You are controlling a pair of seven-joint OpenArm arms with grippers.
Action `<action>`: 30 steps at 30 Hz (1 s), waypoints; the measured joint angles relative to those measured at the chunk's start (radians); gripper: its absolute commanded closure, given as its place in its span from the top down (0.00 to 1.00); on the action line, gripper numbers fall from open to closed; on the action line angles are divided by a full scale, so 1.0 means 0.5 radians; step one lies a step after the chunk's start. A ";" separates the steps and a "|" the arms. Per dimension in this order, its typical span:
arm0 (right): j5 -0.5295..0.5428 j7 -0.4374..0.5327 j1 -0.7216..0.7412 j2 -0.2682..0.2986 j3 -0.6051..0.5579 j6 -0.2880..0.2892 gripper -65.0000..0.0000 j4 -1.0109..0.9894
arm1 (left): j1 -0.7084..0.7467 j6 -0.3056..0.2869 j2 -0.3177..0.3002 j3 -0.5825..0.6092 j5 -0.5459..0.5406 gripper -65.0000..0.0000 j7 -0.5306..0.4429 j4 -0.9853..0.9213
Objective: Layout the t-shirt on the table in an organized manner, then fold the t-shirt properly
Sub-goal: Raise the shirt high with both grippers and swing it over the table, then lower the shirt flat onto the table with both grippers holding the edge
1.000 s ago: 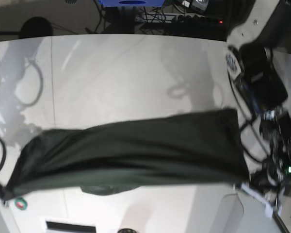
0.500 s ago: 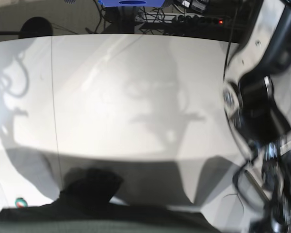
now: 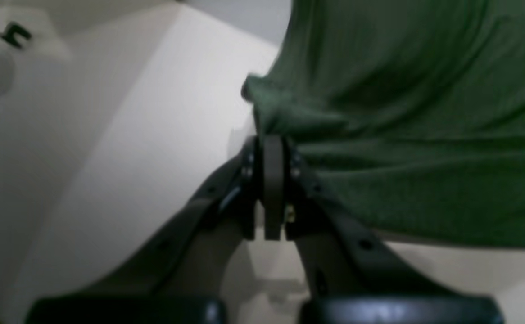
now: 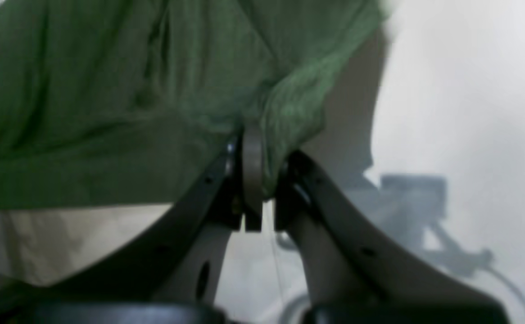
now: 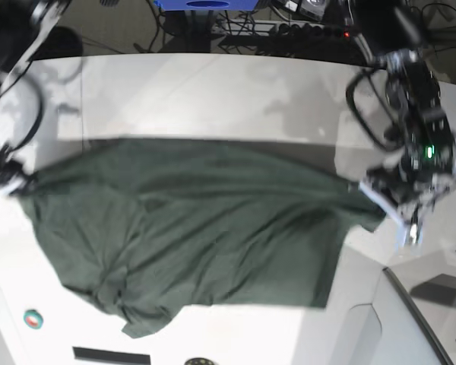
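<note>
The dark green t-shirt [image 5: 197, 228] is stretched wide between my two grippers above the white table [image 5: 213, 91], and its lower part droops in folds toward the near edge. On the base view's right, my left gripper [image 5: 371, 192] is shut on one corner of the cloth; the left wrist view shows its jaws pressed together on a bunched edge of the t-shirt [image 3: 379, 135]. At the base view's left edge, my right gripper [image 5: 15, 182] is shut on the other corner. In the right wrist view the t-shirt [image 4: 109, 112] is pinched between the fingers.
A raised grey-white panel [image 5: 414, 319] with a dark edge stands at the near right. A small green and red round object [image 5: 33, 319] lies near the front left. Cables and a power strip [image 5: 304, 30] run behind the table's far edge.
The t-shirt dropped low toward the near edge, then swung out and now spreads broadly over the table. Both arms moved farther back and apart, still gripping its corners.
</note>
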 measured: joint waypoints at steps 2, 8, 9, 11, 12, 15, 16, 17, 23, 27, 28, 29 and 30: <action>-0.005 0.087 -0.127 -0.029 -0.001 0.001 0.00 -0.013 | 0.113 0.013 -0.005 -0.064 0.027 0.00 -0.060 -0.057; -0.011 0.253 -0.381 -0.029 0.004 0.000 0.00 -0.015 | 0.251 -0.155 -0.009 -0.267 0.037 0.00 -0.235 -0.271; -0.005 0.286 -0.403 -0.028 0.004 -0.001 0.00 -0.014 | 0.263 -0.175 -0.010 -0.298 0.039 0.00 -0.243 -0.298; -0.002 0.336 -0.452 -0.028 0.004 -0.001 0.00 -0.014 | 0.290 -0.177 -0.022 -0.331 0.036 0.00 -0.239 -0.343; 0.008 0.349 -0.475 -0.029 0.004 -0.001 0.00 -0.014 | 0.304 -0.177 -0.036 -0.332 0.033 0.00 -0.240 -0.359; 0.002 0.403 -0.520 -0.026 0.004 -0.001 0.00 -0.038 | 0.305 -0.182 -0.054 -0.332 0.025 0.00 -0.249 -0.381; -0.005 0.416 -0.517 -0.020 0.004 0.000 0.00 -0.086 | 0.307 -0.182 -0.056 -0.332 0.024 0.00 -0.288 -0.385; 0.004 0.422 -0.507 -0.016 0.005 -0.001 0.00 -0.147 | 0.323 -0.182 -0.060 -0.331 0.024 0.00 -0.341 -0.385; -0.014 0.420 -0.520 -0.018 0.016 -0.001 0.00 -0.320 | 0.453 -0.182 -0.060 -0.328 0.023 0.00 -0.395 -0.397; 0.008 0.436 -0.560 -0.019 0.017 -0.001 0.00 -0.313 | 0.493 -0.182 -0.061 -0.334 0.018 0.00 -0.404 -0.396; 0.008 0.436 -0.577 -0.024 0.017 -0.001 0.00 -0.313 | 0.504 -0.182 -0.061 -0.334 0.017 0.00 -0.405 -0.396; 0.008 0.433 -0.593 -0.026 0.017 0.000 0.00 -0.313 | 0.517 -0.182 -0.061 -0.336 0.018 0.00 -0.405 -0.396; 0.006 0.426 -0.601 -0.029 0.017 0.000 0.00 -0.314 | 0.526 -0.182 -0.062 -0.336 0.018 0.00 -0.403 -0.396</action>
